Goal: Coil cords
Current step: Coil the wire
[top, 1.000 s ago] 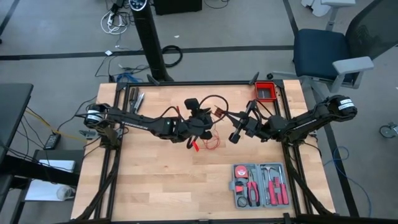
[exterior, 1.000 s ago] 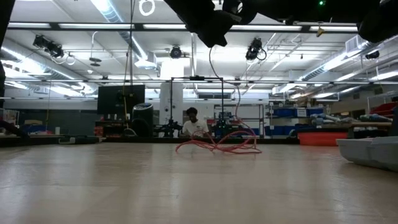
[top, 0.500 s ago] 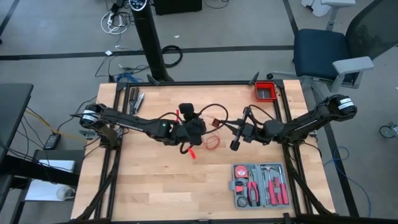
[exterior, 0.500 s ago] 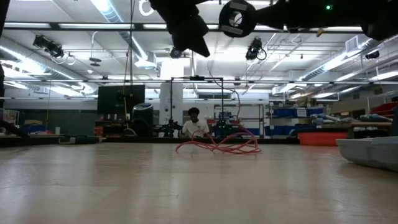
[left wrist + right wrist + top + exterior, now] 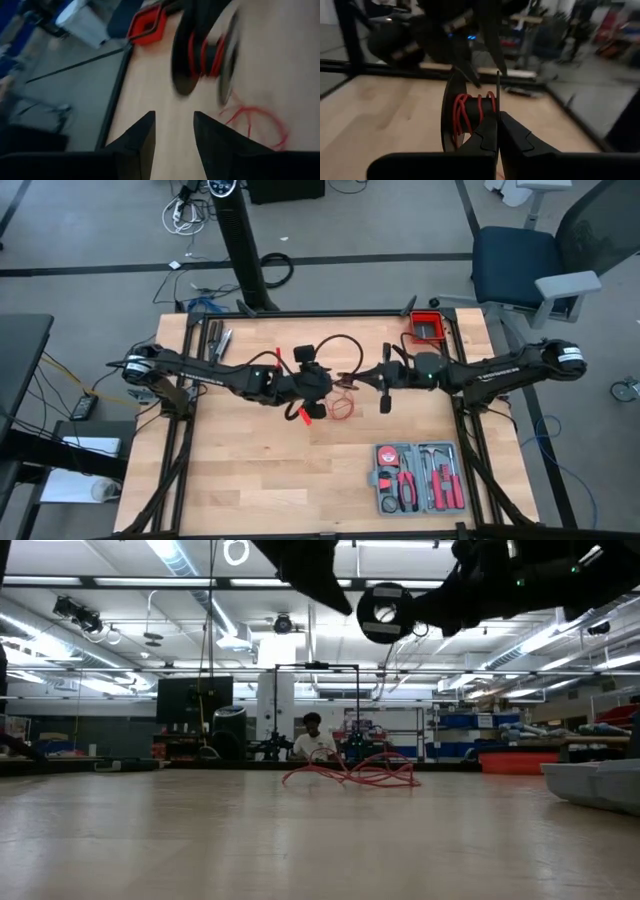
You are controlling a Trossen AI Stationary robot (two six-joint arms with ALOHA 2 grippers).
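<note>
A black spool with red cord wound on it hangs in the air over the table's middle, and my right gripper is shut on it. The spool also shows in the high view and high up in the low view. A loose tangle of thin red cord lies on the table below. My left gripper stands open just left of the spool, pointing at it, with nothing between its fingers. My right gripper pinches the rim of the spool's thin flange between its two fingers. The fingers come level from the table's right side. The spool is lifted clear of the table, its flanges upright and its axis level.
A grey tool case lies at the near right. A red bin stands at the far right corner, and some tools lie at the far left. A person sits in the room beyond the table.
My right gripper has sunk toward the table with the spool and turned until it points level, its arm stretching out toward the table's left. The loose cord on the table has stayed where it was.
</note>
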